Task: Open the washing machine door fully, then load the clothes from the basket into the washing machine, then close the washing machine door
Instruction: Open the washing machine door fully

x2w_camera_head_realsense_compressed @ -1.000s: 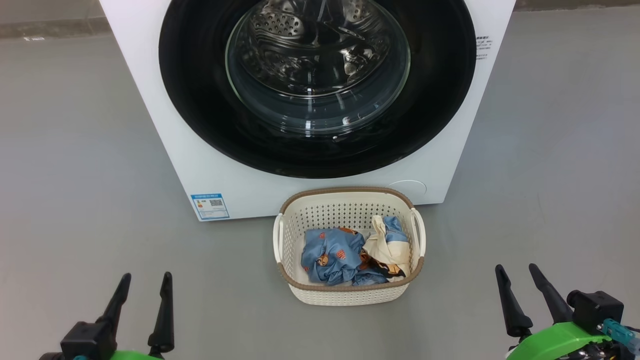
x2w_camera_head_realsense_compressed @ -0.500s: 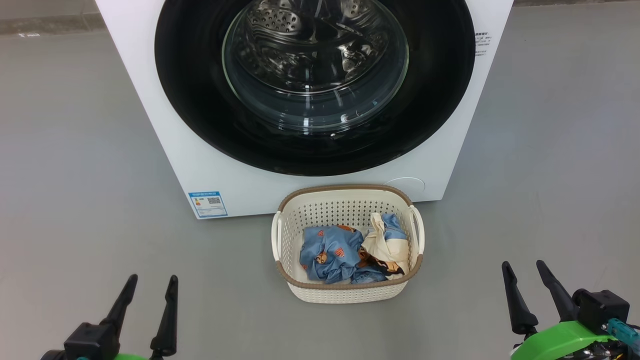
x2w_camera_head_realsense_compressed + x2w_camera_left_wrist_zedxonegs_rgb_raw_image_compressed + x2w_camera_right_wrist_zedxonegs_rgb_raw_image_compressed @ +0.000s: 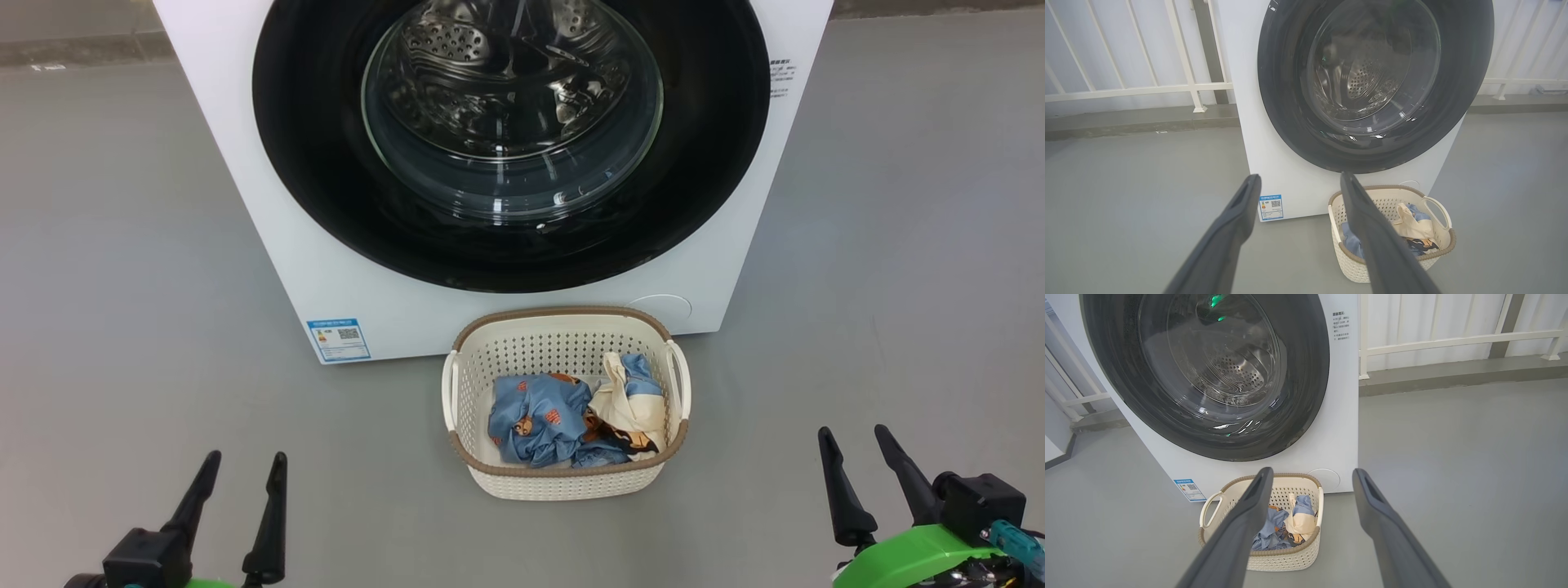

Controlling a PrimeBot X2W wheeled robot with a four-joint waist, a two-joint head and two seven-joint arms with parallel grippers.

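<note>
Here the washing machine (image 3: 269, 245) stands at twelve o'clock in the head view, a white box on the grey floor (image 3: 122, 245), and its round black door (image 3: 326, 163) lies shut flat against the front. Through the door's bulging glass window (image 3: 512, 122) the holed steel drum (image 3: 457, 41) shows. A blue label (image 3: 338, 339) sits on the machine's front at about seven o'clock from the door. The basket (image 3: 563, 486) stands on the floor just in front of the machine, at six o'clock from the door; whether it touches the machine I cannot tell. The clothes (image 3: 539, 416) lie inside the basket: crumpled light blue cloth with orange-brown prints towards nine o'clock, cream cloth towards three o'clock. The left hand (image 3: 246, 457) is at eight o'clock of the head view, released, its two dark fingers (image 3: 196, 490) apart and grasping nothing, well apart from the basket. The right hand (image 3: 852, 431) is at four o'clock, likewise released and empty, fingers spread and pointing towards twelve o'clock. In the left wrist view the basket lies between four and five o'clock, partly behind one finger, with a white railing (image 3: 1126, 87) towards ten o'clock behind the machine. In the right wrist view the basket sits at seven o'clock, and one finger crosses in front of it.
</note>
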